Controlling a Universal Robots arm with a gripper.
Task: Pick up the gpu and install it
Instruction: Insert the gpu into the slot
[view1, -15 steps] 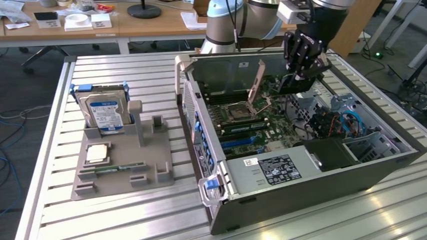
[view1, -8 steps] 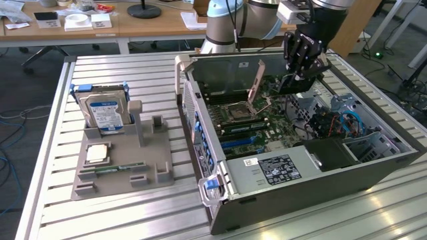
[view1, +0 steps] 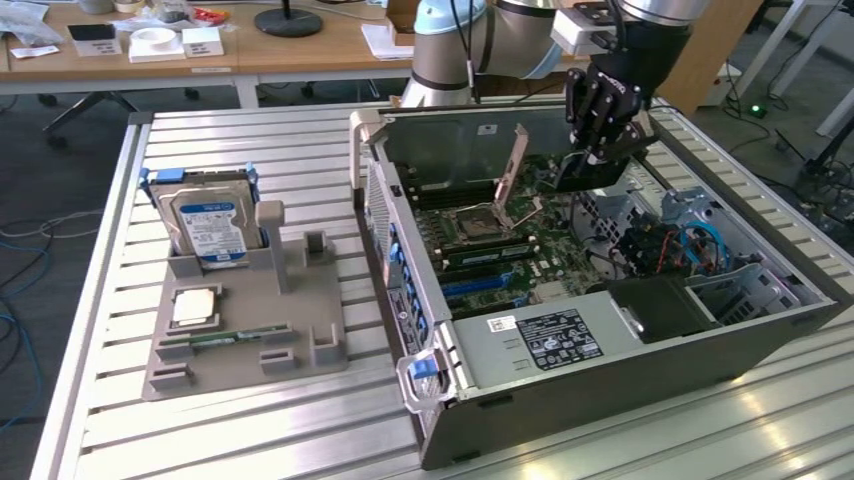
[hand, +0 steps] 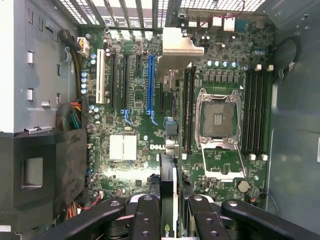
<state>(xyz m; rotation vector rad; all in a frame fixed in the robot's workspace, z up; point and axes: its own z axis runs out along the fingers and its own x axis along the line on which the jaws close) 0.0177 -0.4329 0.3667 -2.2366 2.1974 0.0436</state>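
Count: one gripper (view1: 601, 158), one gpu (view1: 594, 180), one open computer case (view1: 601, 350), and one grey tray (view1: 320, 350) carrying one hard drive (view1: 211, 225), one processor chip (view1: 195, 306) and one RAM stick (view1: 220, 338).

The gripper is partly closed, clamped on the gpu. The card hangs just under the fingers (hand: 145, 220), inside the case over the motherboard (hand: 130, 100).

The wrist view adds the card edge-on, near one blue slot (hand: 150, 82) and one open socket (hand: 218, 120). The exterior view adds the tray.

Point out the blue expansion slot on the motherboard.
It is the long blue slot. The other slots in its row are black, except the white slot at the row's far end.
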